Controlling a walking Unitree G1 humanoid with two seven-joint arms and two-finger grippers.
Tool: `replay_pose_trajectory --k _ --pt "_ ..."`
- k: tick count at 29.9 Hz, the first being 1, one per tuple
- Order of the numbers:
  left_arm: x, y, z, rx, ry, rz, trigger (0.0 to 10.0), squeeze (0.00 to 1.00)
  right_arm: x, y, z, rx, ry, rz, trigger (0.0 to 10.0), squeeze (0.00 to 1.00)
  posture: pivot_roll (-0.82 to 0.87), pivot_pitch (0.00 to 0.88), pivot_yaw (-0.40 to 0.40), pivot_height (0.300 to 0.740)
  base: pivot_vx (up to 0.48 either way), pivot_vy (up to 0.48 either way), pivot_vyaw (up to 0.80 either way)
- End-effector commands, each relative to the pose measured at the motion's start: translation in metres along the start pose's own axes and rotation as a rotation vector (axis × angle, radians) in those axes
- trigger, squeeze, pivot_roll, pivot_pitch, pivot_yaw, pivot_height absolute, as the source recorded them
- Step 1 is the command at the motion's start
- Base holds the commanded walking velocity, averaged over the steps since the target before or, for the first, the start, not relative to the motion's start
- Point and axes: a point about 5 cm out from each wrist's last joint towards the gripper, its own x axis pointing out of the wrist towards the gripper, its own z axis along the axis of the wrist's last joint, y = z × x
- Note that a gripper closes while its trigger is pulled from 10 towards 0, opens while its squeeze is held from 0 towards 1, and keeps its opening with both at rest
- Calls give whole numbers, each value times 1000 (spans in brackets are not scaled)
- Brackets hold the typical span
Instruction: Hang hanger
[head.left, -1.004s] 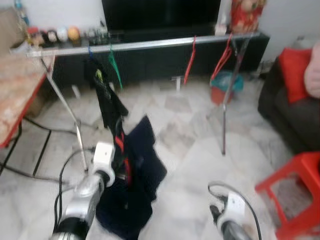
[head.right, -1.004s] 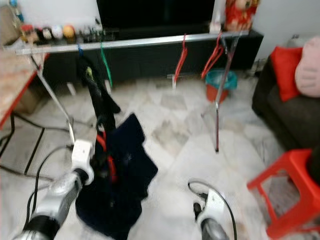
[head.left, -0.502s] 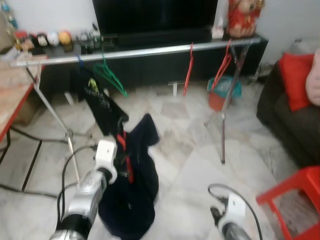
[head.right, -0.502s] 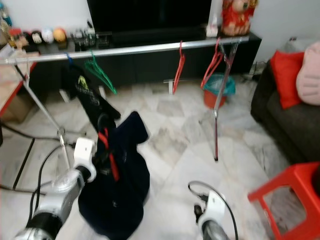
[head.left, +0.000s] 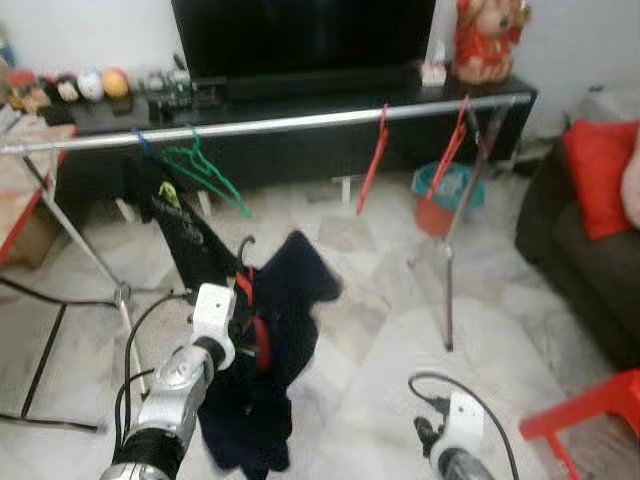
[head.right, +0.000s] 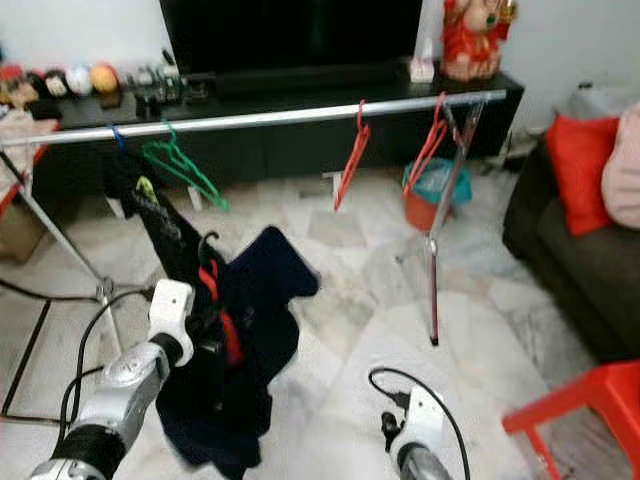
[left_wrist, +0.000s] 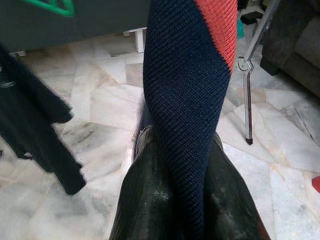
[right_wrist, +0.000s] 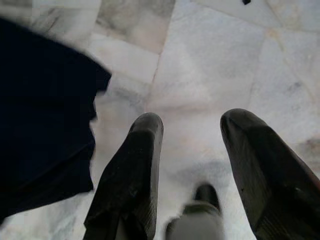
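Note:
A hanger (head.left: 258, 338) with a black hook carries a dark navy garment (head.left: 292, 296). My left gripper (head.left: 243, 335) is shut on it at the neck, low in front of the silver clothes rail (head.left: 300, 122). In the left wrist view the navy cloth and a red patch (left_wrist: 216, 25) run up from between the fingers (left_wrist: 150, 200). On the rail hang a green hanger (head.left: 205, 170), two red hangers (head.left: 375, 155) and a black shirt (head.left: 185, 225). My right gripper (right_wrist: 192, 150) is open over the marble floor, beside the garment's edge.
A black TV cabinet (head.left: 300, 150) stands behind the rail. The rail's right leg (head.left: 447, 290) comes down mid-floor, with a red and teal bucket (head.left: 440, 195) behind it. A dark sofa with a red cushion (head.left: 597, 175) and a red stool (head.left: 590, 415) are at the right; a table frame (head.left: 40, 350) is at the left.
The whole picture has shifted, so the camera has moved and the rail now sits lower in view. The garment has swung and bunched differently under the left gripper, which still holds it.

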Motion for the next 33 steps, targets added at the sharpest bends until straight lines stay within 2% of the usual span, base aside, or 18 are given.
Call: replay_pose_trajectory --k 1,22,33 --pt "4 -3 9 13 -41 -10 10000 0 0 -4 3 -9 -12 -9 10000 0 -87 0 29 740 364 0 0" --pt "6 -4 7 27 -35 16 10000 0 0 -4 2 -2 0 6 10000 0 -89 0 24 740 361 0 42" --pt "7 -4 6 23 -37 46 10000 0 0 -4 1 -18 6 16 10000 0 -90 0 22 740 0 0 0"
